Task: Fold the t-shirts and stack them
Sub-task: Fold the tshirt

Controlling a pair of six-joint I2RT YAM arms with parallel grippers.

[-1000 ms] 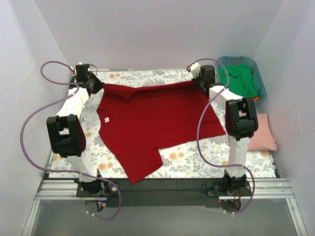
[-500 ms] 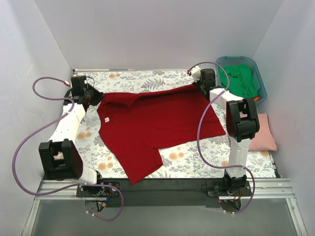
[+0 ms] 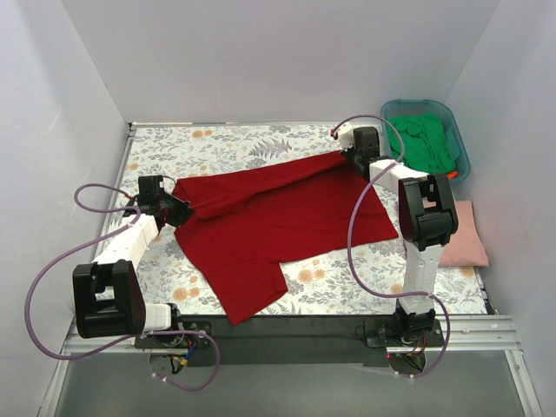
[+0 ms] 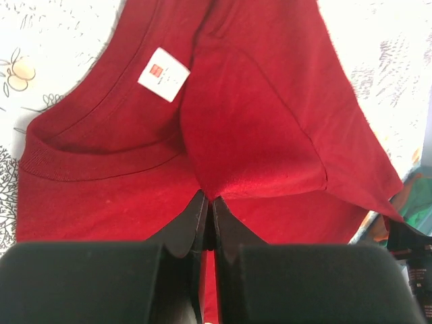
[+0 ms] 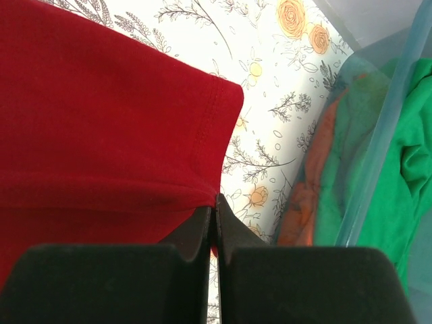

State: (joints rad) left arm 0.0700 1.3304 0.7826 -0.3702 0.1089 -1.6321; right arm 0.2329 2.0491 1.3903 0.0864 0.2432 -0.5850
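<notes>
The deep red t-shirt [image 3: 287,217] lies spread across the floral table cover [image 3: 217,143]. Its far edge is folded toward the front, over the collar. My left gripper [image 3: 176,209] is at the left end of that fold, shut on a pinch of red cloth [image 4: 270,121] just below the white neck label [image 4: 163,74]. My right gripper [image 3: 351,156] is at the far right end, shut on the shirt's hem corner [image 5: 202,182]. A green t-shirt [image 3: 426,143] lies in the teal tub. A pale pink t-shirt [image 3: 460,234] lies at the right edge.
The teal plastic tub [image 3: 415,105] stands at the far right corner, close to my right gripper, and its wall [image 5: 378,175] shows in the right wrist view. White walls close in the table on three sides. The table cover is bare along the far left.
My left gripper has come from the far left corner toward the front, drawing the shirt's far left edge over the collar. The right gripper has stayed at the far right corner.
</notes>
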